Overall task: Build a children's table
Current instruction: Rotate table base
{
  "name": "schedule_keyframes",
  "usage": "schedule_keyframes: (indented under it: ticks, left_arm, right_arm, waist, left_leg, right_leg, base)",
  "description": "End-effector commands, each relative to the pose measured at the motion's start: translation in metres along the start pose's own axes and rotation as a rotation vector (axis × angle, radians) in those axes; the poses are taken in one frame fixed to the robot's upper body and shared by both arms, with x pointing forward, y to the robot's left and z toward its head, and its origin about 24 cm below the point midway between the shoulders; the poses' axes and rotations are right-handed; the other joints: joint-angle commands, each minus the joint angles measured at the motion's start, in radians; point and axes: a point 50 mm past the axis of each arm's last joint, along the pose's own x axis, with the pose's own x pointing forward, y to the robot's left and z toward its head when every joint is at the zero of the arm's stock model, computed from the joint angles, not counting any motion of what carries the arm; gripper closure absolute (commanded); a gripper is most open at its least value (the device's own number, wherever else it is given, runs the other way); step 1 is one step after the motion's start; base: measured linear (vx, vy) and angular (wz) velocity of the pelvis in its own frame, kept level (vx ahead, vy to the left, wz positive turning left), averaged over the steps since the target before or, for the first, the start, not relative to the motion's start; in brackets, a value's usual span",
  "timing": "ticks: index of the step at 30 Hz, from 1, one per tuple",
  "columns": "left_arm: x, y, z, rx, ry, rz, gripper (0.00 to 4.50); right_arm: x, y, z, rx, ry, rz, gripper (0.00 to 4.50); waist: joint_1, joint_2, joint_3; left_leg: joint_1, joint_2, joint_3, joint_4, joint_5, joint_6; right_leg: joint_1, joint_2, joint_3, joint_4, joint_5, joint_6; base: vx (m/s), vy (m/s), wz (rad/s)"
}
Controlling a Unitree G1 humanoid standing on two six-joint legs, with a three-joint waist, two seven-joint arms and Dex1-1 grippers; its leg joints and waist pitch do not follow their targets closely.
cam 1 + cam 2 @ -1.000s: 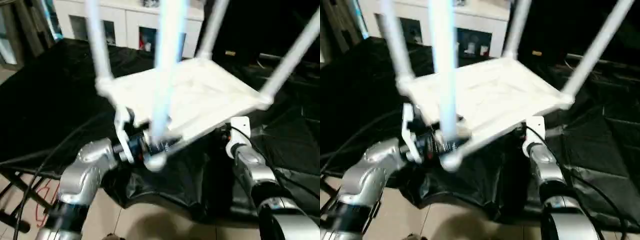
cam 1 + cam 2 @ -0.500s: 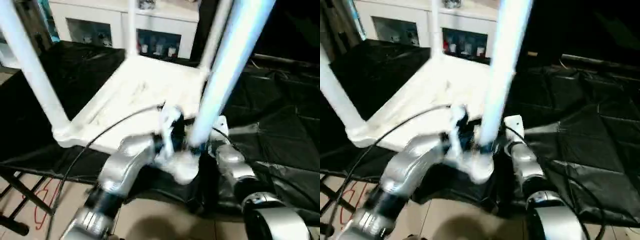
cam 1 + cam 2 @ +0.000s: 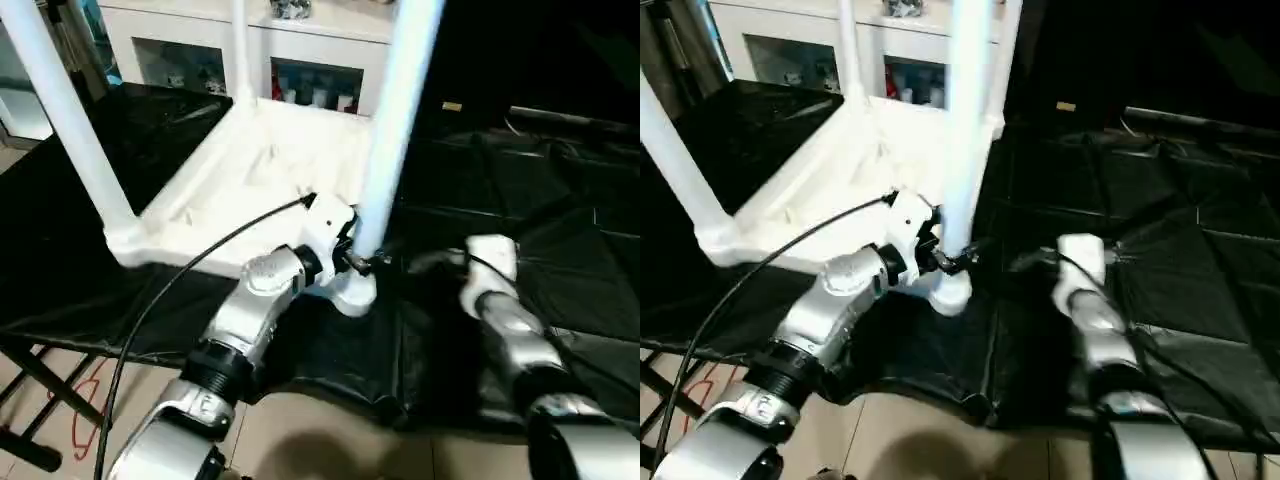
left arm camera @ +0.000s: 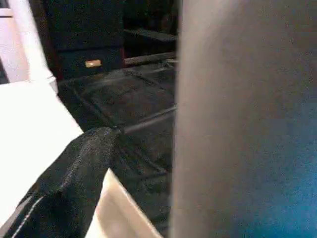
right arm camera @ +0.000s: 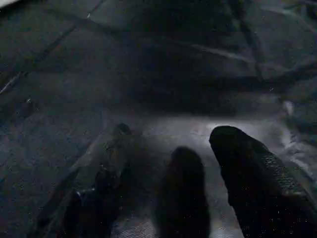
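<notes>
One leg (image 3: 395,130) stands between cabinet (image 3: 300,45) and camera.

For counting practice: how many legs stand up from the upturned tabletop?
4: the nearest leg at the front corner, the left leg at the left corner, the back leg at the far corner, and a fourth leg partly hidden behind the nearest.

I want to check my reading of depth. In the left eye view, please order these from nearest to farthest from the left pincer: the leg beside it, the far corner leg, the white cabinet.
1. Leg beside it, at the left pincer.
2. Far corner leg, across the tabletop.
3. White cabinet, behind the table at the back.
</notes>
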Motion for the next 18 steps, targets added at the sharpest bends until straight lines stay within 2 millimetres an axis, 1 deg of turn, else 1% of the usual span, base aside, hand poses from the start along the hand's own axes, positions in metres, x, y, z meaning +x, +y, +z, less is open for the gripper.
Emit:
schedule_keyframes:
  ticks: [1,2,3,4,5,6,7,8,9,10,11,12,13,14,15,16,17,18]
  left_arm:
    - [0.002,-0.005,0.005,-0.026,-0.043,-0.009,0.03]
    - [-0.001,-0.006,0.006,-0.049,-0.065,-0.016,0.03]
    - [-0.003,-0.006,0.006,-0.061,-0.077,-0.021,0.03]
    - [-0.018,-0.005,0.003,-0.092,-0.093,-0.096,0.03]
    - [-0.018,-0.005,0.002,-0.093,-0.094,-0.099,0.03]
    - [-0.027,-0.004,0.0,-0.105,-0.095,-0.134,0.03]
    - [-0.037,-0.001,-0.005,-0.119,-0.091,-0.119,0.03]
    - [-0.044,0.002,-0.008,-0.133,-0.09,-0.098,0.03]
    - [-0.055,0.004,-0.011,-0.149,-0.096,-0.066,0.03]
    - [-0.068,0.005,-0.014,-0.161,-0.099,-0.037,0.03]
    - [-0.075,0.006,-0.016,-0.164,-0.1,-0.022,0.03]
    - [-0.076,0.006,-0.016,-0.165,-0.1,-0.017,0.03]
    - [-0.093,0.004,-0.02,-0.172,-0.102,0.031,0.03]
    - [-0.102,0.004,-0.022,-0.16,-0.1,0.067,0.03]
    - [-0.11,0.004,-0.025,-0.147,-0.085,0.115,0.03]
    - [-0.115,0.005,-0.027,-0.137,-0.073,0.143,0.03]
    - [-0.123,0.008,-0.032,-0.141,-0.035,0.234,0.03]
    - [-0.128,0.01,-0.035,-0.145,-0.014,0.283,0.03]
  right_arm:
    - [-0.002,-0.003,0.004,0.013,-0.03,-0.004,1.5]
    - [-0.004,-0.002,0.004,0.014,-0.04,0.005,1.5]
    - [-0.006,-0.001,0.004,0.015,-0.047,0.012,1.5]
    - [-0.013,0.002,0.006,0.041,-0.081,0.04,1.5]
    - [-0.013,0.002,0.006,0.042,-0.083,0.041,1.5]
    - [-0.017,0.004,0.008,0.059,-0.099,0.056,1.5]
    - [-0.022,0.007,0.01,0.077,-0.121,0.078,1.5]
    - [-0.027,0.009,0.012,0.087,-0.135,0.094,1.5]
    - [-0.034,0.012,0.014,0.096,-0.149,0.111,1.5]
    - [-0.041,0.016,0.016,0.106,-0.16,0.134,1.5]
    - [-0.045,0.018,0.016,0.112,-0.166,0.147,1.5]
    - [-0.046,0.019,0.017,0.112,-0.169,0.15,1.5]
    - [-0.055,0.025,0.019,0.115,-0.19,0.181,1.5]
    - [-0.06,0.028,0.02,0.113,-0.192,0.191,1.5]
    - [-0.064,0.031,0.021,0.12,-0.191,0.2,1.5]
    - [-0.067,0.032,0.021,0.126,-0.187,0.205,1.5]
    - [-0.071,0.034,0.021,0.116,-0.172,0.207,1.5]
    - [-0.074,0.035,0.021,0.111,-0.164,0.208,1.5]
  waist:
    - [0.006,0.008,-0.071]
    - [0.008,0.016,-0.069]
    - [0.006,0.008,-0.069]
    - [0.007,0.013,-0.069]
    - [0.01,0.016,-0.069]
    - [0.006,0.012,-0.068]
    - [0.007,0.014,-0.069]
    - [0.01,0.016,-0.065]
    - [0.004,0.017,-0.065]
    - [0.006,0.019,-0.067]
    - [0.008,0.02,-0.064]
    - [0.005,0.026,-0.061]
    - [0.004,0.022,-0.061]
    - [0.001,0.023,-0.059]
    - [-0.001,0.027,-0.054]
    - [-0.002,0.027,-0.054]
    - [-0.003,0.025,-0.051]
    - [-0.003,0.026,-0.048]
  left_leg:
    - [0.02,0.017,-0.015,-0.069,-0.353,0.002]
    - [0.021,0.018,-0.014,-0.07,-0.357,0.003]
    - [0.021,0.019,-0.013,-0.069,-0.364,0.008]
    - [0.018,0.018,-0.014,-0.07,-0.352,0.015]
    - [0.02,0.019,-0.014,-0.071,-0.349,0.018]
    - [0.014,0.02,-0.014,-0.073,-0.345,0.026]
    - [0.016,0.019,-0.014,-0.073,-0.343,0.029]
    - [0.016,0.022,-0.014,-0.076,-0.341,0.034]
    - [0.017,0.023,-0.014,-0.079,-0.351,0.033]
    - [0.02,0.023,-0.015,-0.077,-0.352,0.028]
    - [0.018,0.028,-0.016,-0.083,-0.348,0.027]
    - [0.022,0.027,-0.015,-0.084,-0.377,0.016]
    - [0.023,0.031,-0.018,-0.086,-0.398,0.002]
    - [0.019,0.03,-0.017,-0.088,-0.403,-0.001]
    - [0.024,0.029,-0.017,-0.089,-0.44,-0.013]
    - [0.025,0.029,-0.019,-0.089,-0.454,-0.02]
    - [0.028,0.027,-0.018,-0.09,-0.485,-0.028]
    - [0.033,0.028,-0.02,-0.089,-0.509,-0.041]
  right_leg:
    - [0.033,-0.035,0.02,-0.085,-0.284,-0.187]
    - [0.033,-0.035,0.021,-0.088,-0.281,-0.188]
    - [0.033,-0.034,0.021,-0.089,-0.273,-0.193]
    - [0.035,-0.033,0.021,-0.085,-0.264,-0.196]
    - [0.035,-0.034,0.022,-0.087,-0.258,-0.195]
    - [0.036,-0.034,0.023,-0.084,-0.255,-0.195]
    - [0.037,-0.032,0.022,-0.084,-0.256,-0.194]
    - [0.038,-0.031,0.026,-0.083,-0.245,-0.187]
    - [0.033,-0.03,0.025,-0.085,-0.266,-0.182]
    - [0.034,-0.03,0.025,-0.084,-0.27,-0.178]
    - [0.034,-0.03,0.028,-0.085,-0.263,-0.172]
    - [0.027,-0.028,0.026,-0.089,-0.308,-0.161]
    - [0.026,-0.03,0.028,-0.089,-0.335,-0.149]
    - [0.024,-0.029,0.029,-0.092,-0.347,-0.141]
    - [0.015,-0.024,0.029,-0.099,-0.388,-0.126]
    - [0.014,-0.024,0.028,-0.099,-0.403,-0.117]
    - [0.008,-0.024,0.029,-0.106,-0.449,-0.096]
    - [0.003,-0.021,0.03,-0.109,-0.484,-0.075]
  base:
    - [0.0,0.0,0.0]
    - [0.0,0.0,0.0]
    - [0.0,0.0,0.0]
    - [0.0,0.0,0.0]
    - [0.0,0.0,0.0]
    - [0.0,0.0,0.0]
    - [0.0,0.0,0.0]
    - [0.0,0.0,0.0]
    - [0.0,0.0,0.0]
    - [0.0,0.0,0.0]
    - [0.0,0.0,0.0]
    - [0.0,0.0,0.0]
    - [0.0,0.0,0.0]
    - [0.0,0.0,0.0]
    - [0.0,0.0,0.0]
    - [0.0,0.0,0.0]
    - [0.0,0.0,0.0]
    - [0.0,0.0,0.0]
